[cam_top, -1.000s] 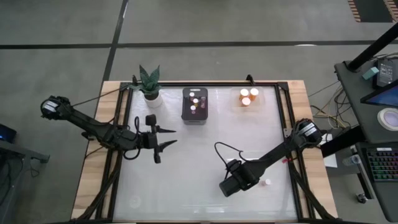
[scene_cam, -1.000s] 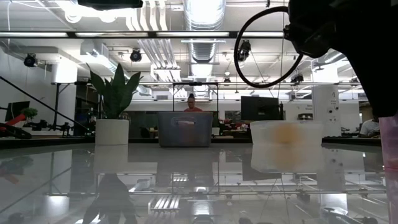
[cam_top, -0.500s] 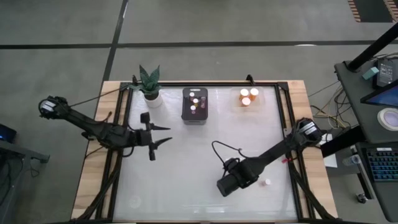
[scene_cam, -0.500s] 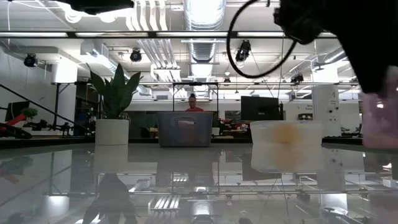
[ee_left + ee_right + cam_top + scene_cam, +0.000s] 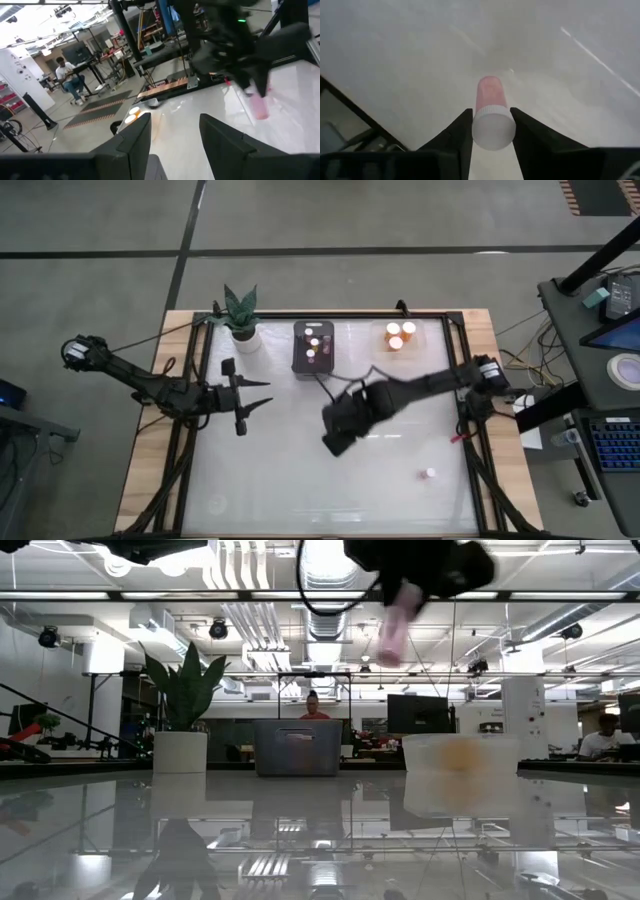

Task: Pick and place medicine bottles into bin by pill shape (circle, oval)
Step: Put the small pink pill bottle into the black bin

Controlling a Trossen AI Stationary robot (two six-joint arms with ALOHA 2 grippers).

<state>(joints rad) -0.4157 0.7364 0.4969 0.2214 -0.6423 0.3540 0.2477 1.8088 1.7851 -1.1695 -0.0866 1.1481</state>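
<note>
Glossy white, the desk [image 5: 300, 470] mirrors the ceiling lights, and in the low view a wide workshop of ducts and monitors lies behind it, with a person [image 5: 311, 706] seated far back.

Several things are hard to make out. From above, the right arm's wrist hides its own pincer [image 5: 337, 442] and the load. In the low view the arm is cut off at the upper edge and smeared, so the pink bottle [image 5: 393, 632] hanging below it is only a blur. The dark bin [image 5: 313, 349] shows small caps inside, too tiny to tell apart. The clear bin [image 5: 400, 337] holds orange bottles [image 5: 402, 334], their count uncertain.

The right wrist view is plain: the right pincer [image 5: 491, 131] is closed on the pink bottle [image 5: 491, 107] at its white cap, one finger pressing each side, the body pointing away over the desk. The load is lifted, over mid-desk, near the dark bin. One small bottle [image 5: 430, 474] stands alone near the desk's front right, well apart from both arms.

The left pincer [image 5: 256, 397] hovers by the left edge, fingers [image 5: 135, 140] parted with nothing between them. A plant in a white pot [image 5: 242, 332] stands at the back left corner.
</note>
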